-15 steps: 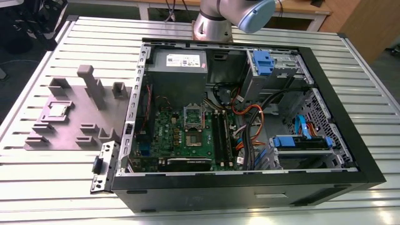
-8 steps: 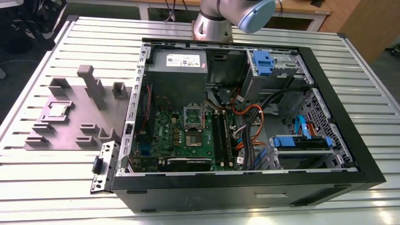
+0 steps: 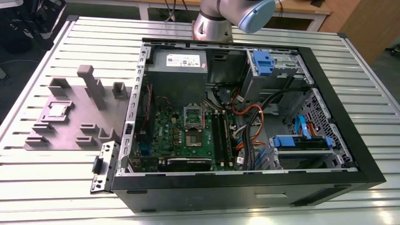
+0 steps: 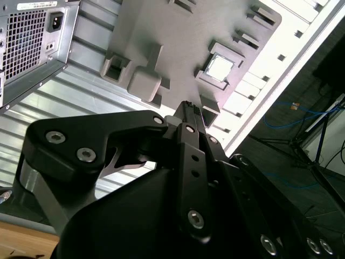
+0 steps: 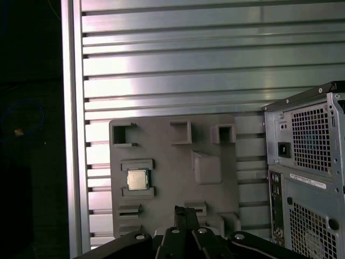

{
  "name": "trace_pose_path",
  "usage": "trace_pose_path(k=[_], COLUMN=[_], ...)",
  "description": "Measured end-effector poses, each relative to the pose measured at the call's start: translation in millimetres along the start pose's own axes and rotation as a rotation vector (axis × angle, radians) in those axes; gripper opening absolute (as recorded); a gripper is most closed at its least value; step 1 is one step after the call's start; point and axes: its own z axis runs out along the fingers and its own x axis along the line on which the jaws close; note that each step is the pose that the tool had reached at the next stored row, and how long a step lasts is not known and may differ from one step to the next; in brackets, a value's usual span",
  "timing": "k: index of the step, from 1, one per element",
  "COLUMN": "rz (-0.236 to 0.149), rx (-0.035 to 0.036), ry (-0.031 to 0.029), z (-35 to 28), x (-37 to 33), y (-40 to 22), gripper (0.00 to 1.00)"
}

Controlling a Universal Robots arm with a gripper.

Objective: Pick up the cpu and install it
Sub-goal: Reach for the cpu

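Cpu pick-up: claw is hanging clear of the fixture, chip not yet taken.

Exterior view: the cpu (image 3: pixel 57 109) is lying flat in a recess of the grey fixture (image 3: pixel 69 136) on the tabletop (image 3: pixel 50 187), at the exterior view's left of the open computer case (image 3: pixel 368 168) and well apart from the motherboard (image 3: pixel 168 131). Second wrist view: the claw (image 4: pixel 188 106) is presenting its tips closed together, gripping nothing, apart from the cpu (image 4: pixel 221 67). First wrist view: same finding (cpu (image 5: pixel 137 179) is sitting near, not under, the claw (image 5: pixel 185 208)). Judgement: a sound pick is calling for centring over the chip and gripping opposite edges squarely, clear of the recess walls.
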Motion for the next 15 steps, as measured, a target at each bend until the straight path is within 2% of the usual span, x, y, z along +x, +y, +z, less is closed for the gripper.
trace_pose_path(k=[8,10,15], rz=[-0.007,-0.014,-0.015], rx=[0.0000,0.0003,0.0002], ry=[0.0004,0.0010,0.0009], z=[1.2,2.5,7.5], x=[0.1,2.3,22.8], y=[-0.1,-0.3,-1.9], gripper=[0.11,0.11,0.11])
